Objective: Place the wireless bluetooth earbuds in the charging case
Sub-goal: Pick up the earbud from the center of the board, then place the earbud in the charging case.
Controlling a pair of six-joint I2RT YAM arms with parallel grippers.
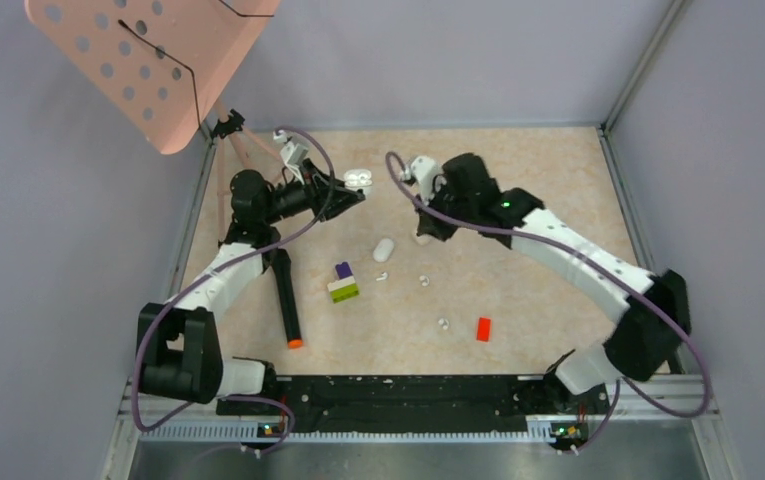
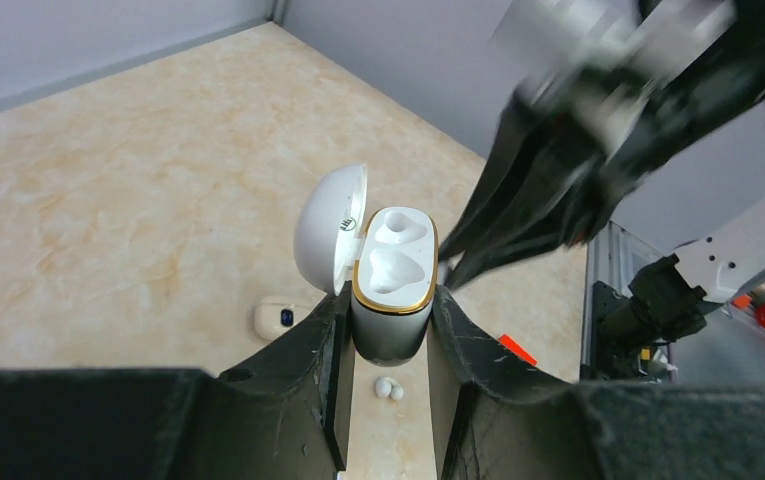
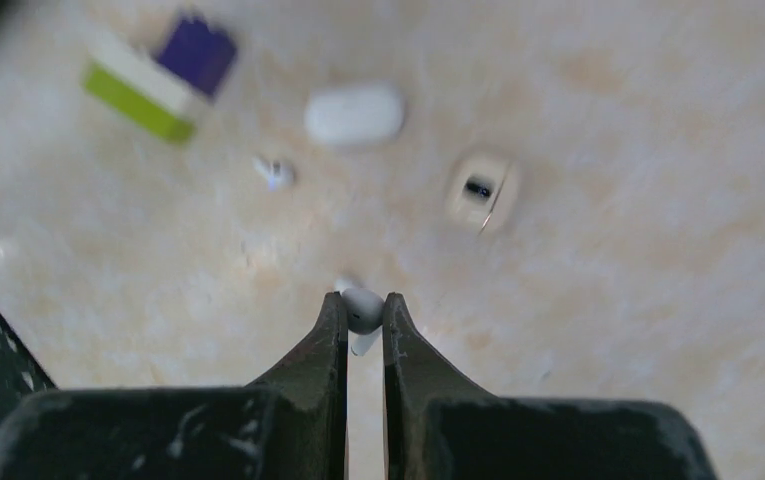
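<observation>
My left gripper [image 2: 390, 302] is shut on the open charging case [image 2: 394, 262], a white case with a gold rim. Its lid [image 2: 329, 228] is tipped back to the left and both wells look bare. From above, that case [image 1: 358, 178] is held up at the back of the table. My right gripper [image 3: 363, 303] is shut on one white stemmed earbud [image 3: 362, 311], well above the tabletop. In the top view this gripper [image 1: 421, 236] is right of centre. Other earbuds [image 1: 382, 276] [image 1: 424, 281] [image 1: 443, 323] lie loose on the table.
A shut white pebble case [image 3: 354, 114] and a cream case [image 3: 482, 190] with a dark dot lie ahead of the right gripper. A purple-white-green brick stack [image 1: 343, 283], a red brick [image 1: 483, 328] and a black marker [image 1: 286, 300] lie nearby. A pink perforated panel [image 1: 148, 60] hangs at back left.
</observation>
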